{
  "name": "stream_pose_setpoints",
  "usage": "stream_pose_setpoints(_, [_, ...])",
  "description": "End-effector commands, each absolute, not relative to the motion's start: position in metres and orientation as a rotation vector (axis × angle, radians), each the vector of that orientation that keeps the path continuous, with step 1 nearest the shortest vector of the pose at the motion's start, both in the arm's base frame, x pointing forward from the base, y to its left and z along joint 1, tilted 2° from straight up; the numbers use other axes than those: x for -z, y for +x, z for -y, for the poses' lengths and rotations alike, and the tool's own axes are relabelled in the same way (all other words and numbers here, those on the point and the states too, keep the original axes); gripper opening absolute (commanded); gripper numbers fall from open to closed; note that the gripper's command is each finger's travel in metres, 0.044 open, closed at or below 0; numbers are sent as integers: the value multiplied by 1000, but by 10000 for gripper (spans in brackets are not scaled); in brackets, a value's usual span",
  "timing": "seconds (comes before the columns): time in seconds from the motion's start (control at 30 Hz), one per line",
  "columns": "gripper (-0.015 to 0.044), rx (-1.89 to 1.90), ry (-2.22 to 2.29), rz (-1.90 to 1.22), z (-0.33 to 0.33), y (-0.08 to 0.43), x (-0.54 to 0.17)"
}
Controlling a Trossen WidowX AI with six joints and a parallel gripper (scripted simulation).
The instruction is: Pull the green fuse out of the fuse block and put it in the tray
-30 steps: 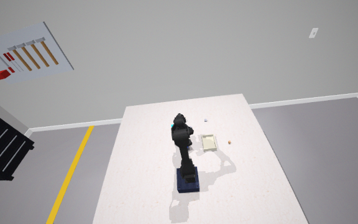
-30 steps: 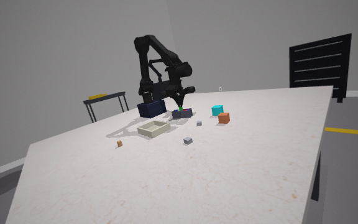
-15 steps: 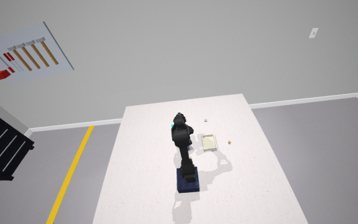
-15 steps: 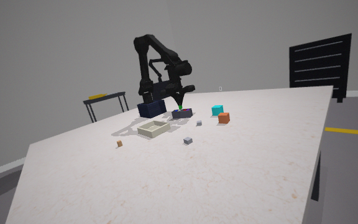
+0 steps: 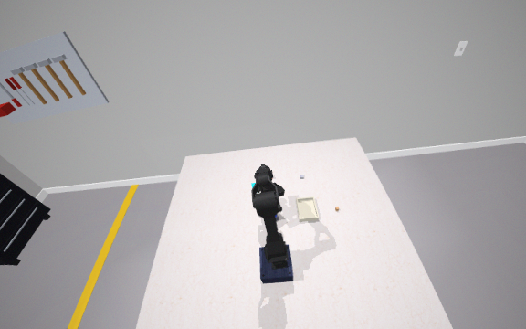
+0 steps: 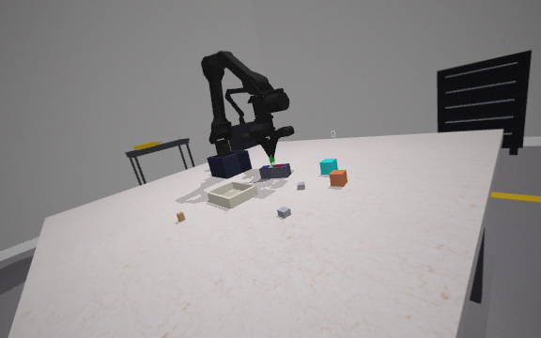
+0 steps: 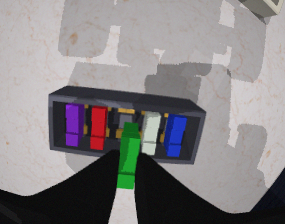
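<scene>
My gripper (image 6: 271, 157) (image 7: 128, 159) is shut on the green fuse (image 6: 271, 161) (image 7: 129, 150) and holds it upright above the fuse block (image 6: 275, 173) (image 7: 124, 95). The middle slot, below the green fuse, shows empty in the wrist view. The purple fuse (image 7: 74, 125), red fuse (image 7: 98, 127), white fuse (image 7: 151, 132) and blue fuse (image 7: 175, 135) sit in the block. The cream tray (image 5: 308, 219) (image 6: 220, 199) is empty, to the right of the block in the top view; its corner shows at the wrist view's top right. The arm hides most of the block in the top view.
A cyan cube (image 6: 329, 166) and an orange cube (image 6: 338, 178) stand beyond the block, away from the tray. Two small grey blocks (image 6: 301, 186) (image 6: 284, 212) and a small tan block (image 5: 337, 208) (image 6: 180, 216) lie around the tray and block.
</scene>
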State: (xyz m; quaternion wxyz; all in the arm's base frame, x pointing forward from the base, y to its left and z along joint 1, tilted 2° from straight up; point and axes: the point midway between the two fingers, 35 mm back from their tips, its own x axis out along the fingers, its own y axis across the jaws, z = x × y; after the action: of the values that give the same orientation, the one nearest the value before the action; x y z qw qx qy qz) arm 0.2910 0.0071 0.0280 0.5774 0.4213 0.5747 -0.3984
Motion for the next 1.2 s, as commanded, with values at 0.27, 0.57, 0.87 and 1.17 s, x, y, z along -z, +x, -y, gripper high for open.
stream_pose_setpoints(0.27, [0, 921, 989, -1340, -7, 293, -48])
stream_pose_setpoints(0.57, [0, 922, 987, -1338, 11, 297, -49])
stream_pose_setpoints(0.87, [0, 925, 983, -1334, 59, 304, -49])
stream_pose_setpoints(1.17, [0, 928, 979, -1332, 110, 303, -49])
